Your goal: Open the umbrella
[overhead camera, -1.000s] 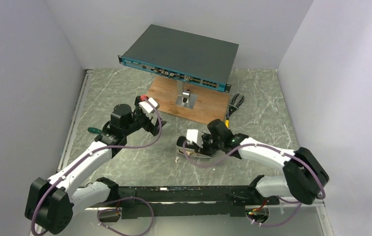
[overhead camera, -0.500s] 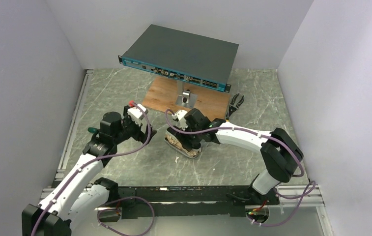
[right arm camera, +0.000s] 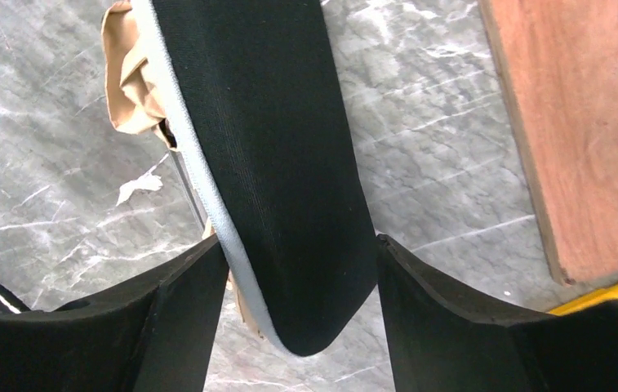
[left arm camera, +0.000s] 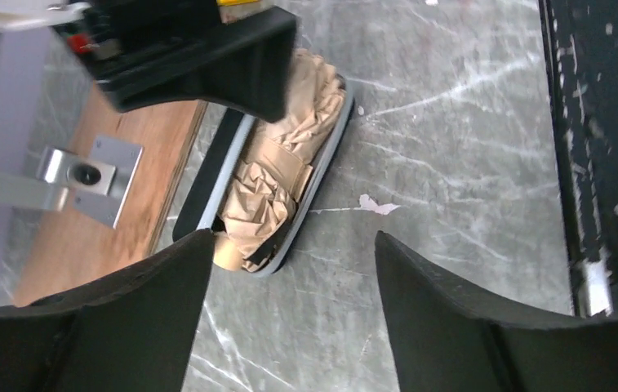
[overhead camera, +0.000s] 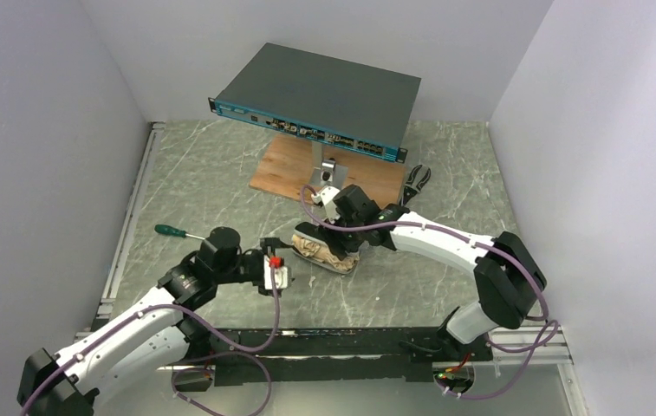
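Two arms reach over the grey marbled table (overhead camera: 211, 173) in the overhead view. The umbrella (overhead camera: 324, 251), a crumpled tan bundle, lies folded in its dark oval case (overhead camera: 342, 268) near the table's middle. The right gripper (overhead camera: 331, 227) comes down on the case from its 1 o'clock. The left gripper (overhead camera: 284, 263) sits just off the case's 8 o'clock end, apart from it. At the case's 12 o'clock a wooden board (overhead camera: 285, 165) carries a post bearing a flat grey-teal box (overhead camera: 315, 91). A green-handled screwdriver (overhead camera: 172, 231) lies out at 9 o'clock, well apart, and pliers (overhead camera: 416, 182) lie at 2 o'clock beside the board.

In the left wrist view, the left gripper (left arm camera: 293, 245) stands wide open with bare table between its fingers (left arm camera: 126, 318); it holds nothing. Beyond them, toward 11 o'clock, the umbrella (left arm camera: 277, 184) fills the case (left arm camera: 323, 163), which is open. The right gripper (left arm camera: 199, 57) is over its far end.

In the right wrist view, the case (right arm camera: 273, 147), black with grey trim, runs down between the right gripper (right arm camera: 297, 245), whose fingers (right arm camera: 183, 318) straddle its edges, still closing. Tan umbrella (right arm camera: 126, 73) fabric peeks out at 11 o'clock; the board (right arm camera: 575, 122) is at 2 o'clock.
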